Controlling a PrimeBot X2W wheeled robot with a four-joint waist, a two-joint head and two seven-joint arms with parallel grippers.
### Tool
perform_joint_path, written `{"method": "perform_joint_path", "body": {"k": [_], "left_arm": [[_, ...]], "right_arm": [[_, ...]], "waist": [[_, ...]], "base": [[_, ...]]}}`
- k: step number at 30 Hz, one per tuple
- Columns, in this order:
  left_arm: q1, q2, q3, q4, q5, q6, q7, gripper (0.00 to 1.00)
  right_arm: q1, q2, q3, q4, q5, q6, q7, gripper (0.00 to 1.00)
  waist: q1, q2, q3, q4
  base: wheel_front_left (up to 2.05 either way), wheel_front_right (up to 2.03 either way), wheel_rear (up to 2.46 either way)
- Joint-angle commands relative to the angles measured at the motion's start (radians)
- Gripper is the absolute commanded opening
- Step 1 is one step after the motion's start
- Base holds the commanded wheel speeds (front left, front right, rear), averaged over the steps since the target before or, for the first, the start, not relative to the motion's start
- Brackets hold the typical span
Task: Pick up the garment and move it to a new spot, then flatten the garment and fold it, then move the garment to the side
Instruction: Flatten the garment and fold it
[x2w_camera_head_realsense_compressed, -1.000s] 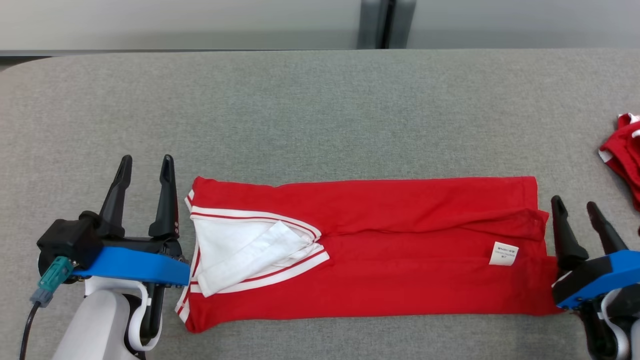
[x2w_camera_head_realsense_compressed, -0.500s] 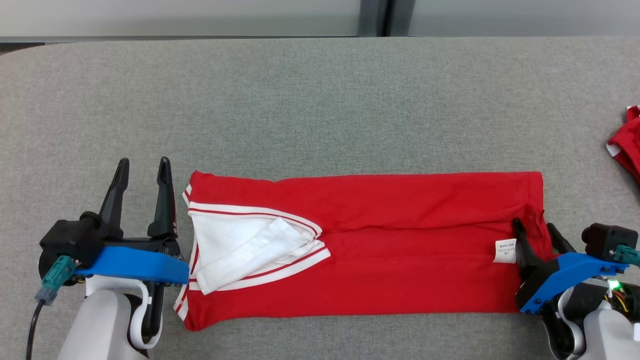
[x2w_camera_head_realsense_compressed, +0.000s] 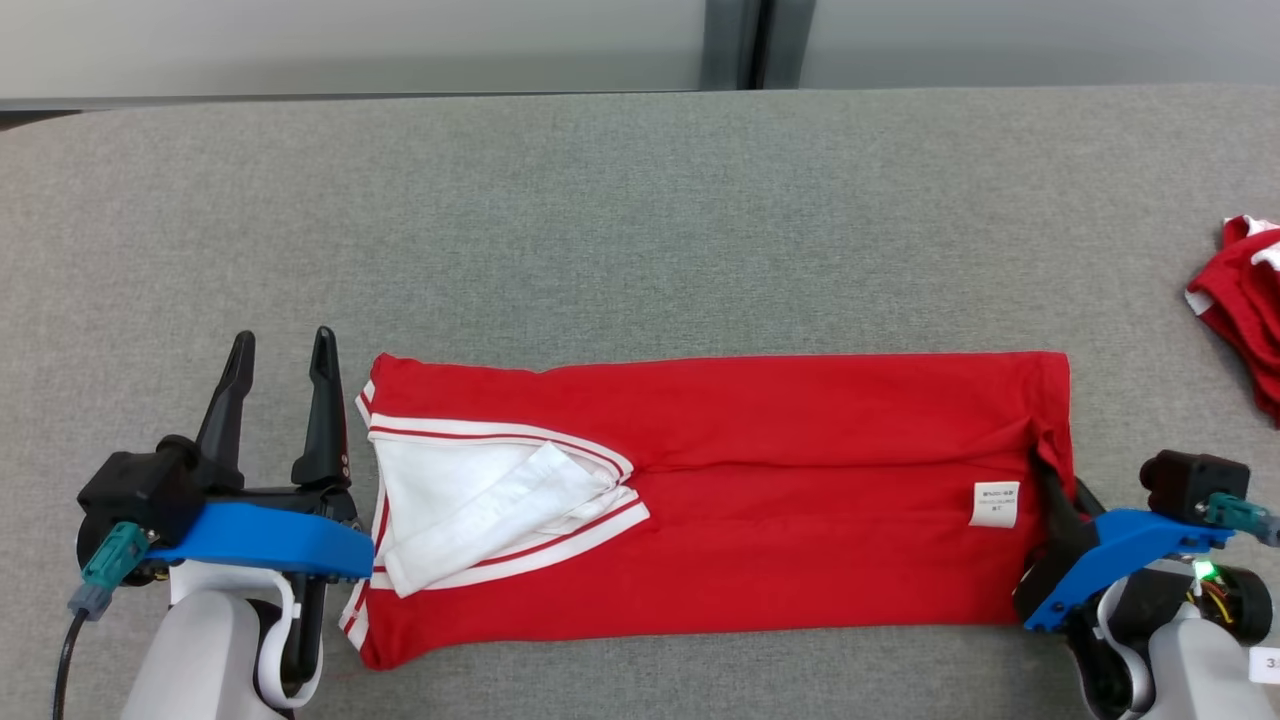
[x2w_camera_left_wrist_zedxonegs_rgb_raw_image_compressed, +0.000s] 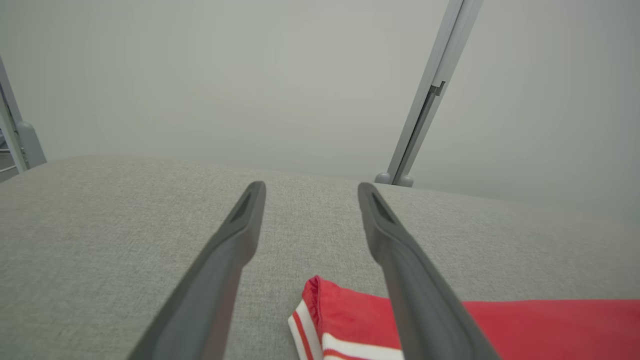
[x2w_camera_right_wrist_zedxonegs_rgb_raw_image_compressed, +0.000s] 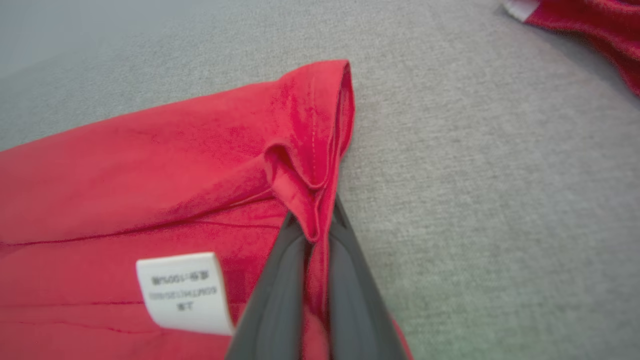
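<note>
Since a second ago the right gripper (x2w_camera_right_wrist_zedxonegs_rgb_raw_image_compressed: 314, 225) has slid from beside the hem onto it. Its wrist view shows the fingers clenched on a raised pleat of the red shirt (x2w_camera_head_realsense_compressed: 800, 480), a grip the head view hides under bunched cloth. Just beside them a white label (x2w_camera_right_wrist_zedxonegs_rgb_raw_image_compressed: 185, 292) carries blurred, unreadable print. The folded shirt stretches away to the left gripper (x2w_camera_head_realsense_compressed: 283, 338), spread and empty beside the striped collar (x2w_camera_head_realsense_compressed: 480, 500) on the grey woven table (x2w_camera_head_realsense_compressed: 640, 220).

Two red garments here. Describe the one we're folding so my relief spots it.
On the grey table, near middle: the garment lies as a long flat red strip. Unlike the crumpled red heap at the right edge, it shows a white collar and a white label.
</note>
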Motion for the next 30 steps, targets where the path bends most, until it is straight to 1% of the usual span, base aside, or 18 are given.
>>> {"method": "perform_joint_path", "body": {"k": [1,2,4,11,14,17,21,24,27,30], "left_arm": [[0.011,0.000,0.002,0.000,0.008,-0.004,-0.004,1.00],[0.013,-0.001,0.010,-0.002,0.007,-0.005,-0.004,1.00],[0.017,-0.001,0.013,-0.003,0.007,-0.005,-0.004,1.00],[0.031,-0.008,0.023,-0.005,0.013,-0.008,-0.004,1.00],[0.033,-0.010,0.024,-0.006,0.013,-0.009,-0.004,1.00],[0.038,-0.012,0.026,-0.006,0.010,-0.009,-0.004,1.00],[0.038,-0.013,0.028,-0.007,0.005,-0.009,-0.004,1.00],[0.033,-0.012,0.025,-0.009,0.001,-0.009,-0.004,1.00],[0.029,-0.006,0.027,-0.012,-0.002,-0.009,-0.004,1.00],[0.030,-0.003,0.032,-0.016,-0.002,-0.009,-0.004,1.00]], "right_arm": [[0.011,-0.002,-0.009,-0.008,-0.003,0.000,0.003,0.00],[0.010,-0.004,-0.027,-0.035,-0.001,0.000,0.009,0.00],[0.012,-0.010,-0.040,-0.050,-0.005,0.000,0.016,0.00],[0.051,-0.068,-0.150,-0.206,-0.036,0.000,0.104,0.00],[0.078,-0.066,-0.188,-0.304,-0.052,0.000,0.157,0.00],[0.107,-0.050,-0.195,-0.394,-0.060,0.000,0.209,0.00],[0.141,-0.023,-0.139,-0.481,-0.045,0.000,0.262,0.00],[0.159,-0.008,-0.056,-0.526,-0.025,0.000,0.288,0.00],[0.154,-0.002,0.070,-0.544,-0.004,0.000,0.297,0.00],[0.116,-0.001,0.223,-0.532,0.015,0.000,0.299,0.00]], "waist": [[0.0000,0.0000,-0.003,-0.005],[0.0000,0.0000,-0.008,-0.013],[0.0000,0.0000,-0.011,-0.016],[0.0000,0.0000,-0.031,-0.024],[0.0000,0.0000,-0.037,-0.024],[0.0000,0.0000,-0.040,-0.022],[0.0000,0.0000,-0.042,-0.019],[0.0000,0.0000,-0.040,-0.014],[0.0000,0.0000,-0.036,-0.012],[0.0000,0.0000,-0.032,-0.013]], "base": [[0.00,0.00,0.00],[0.00,0.00,0.00],[0.00,0.00,0.00],[0.00,0.00,0.00],[0.00,0.00,0.00],[0.00,0.00,0.00],[0.00,0.00,0.00],[0.00,0.00,0.00],[0.00,0.00,0.00],[0.00,0.00,0.00]]}}
